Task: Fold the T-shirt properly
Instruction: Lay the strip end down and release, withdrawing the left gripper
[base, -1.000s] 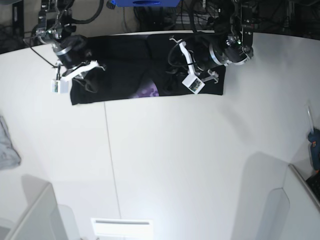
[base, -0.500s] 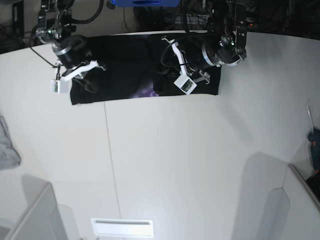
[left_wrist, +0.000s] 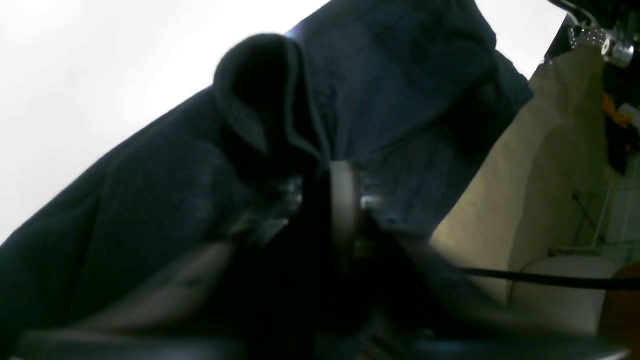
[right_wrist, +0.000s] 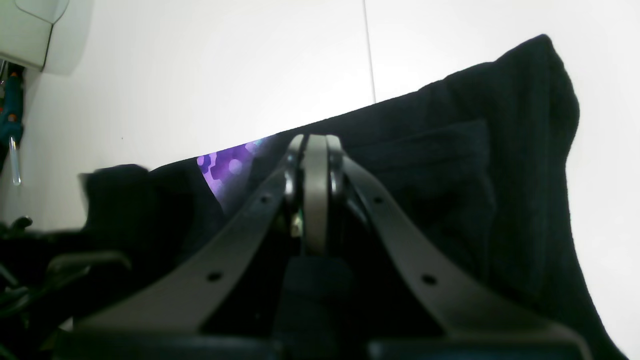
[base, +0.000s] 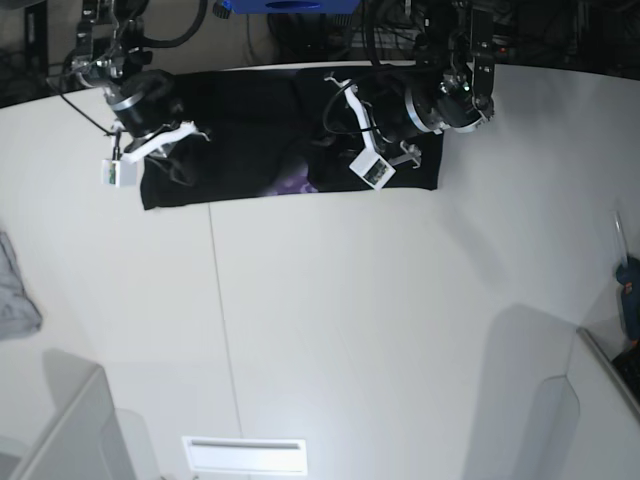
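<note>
**Both arms over the shirt at the far edge**

T-shirt (base: 250, 140) lies as a band across top of base view on the bench (base: 330, 320). Right gripper (right_wrist: 315, 165) closed, raised above the bench. Left gripper (left_wrist: 330, 200) among raised folds; slightly open; its hold: cannot tell. Purple patch (base: 296, 184) shows mid-band.

The wide white table (base: 330, 330) lies open below the long black cloth T-shirt (base: 240, 150); a small grey cloth (base: 15, 290) sits at its left edge.
</note>
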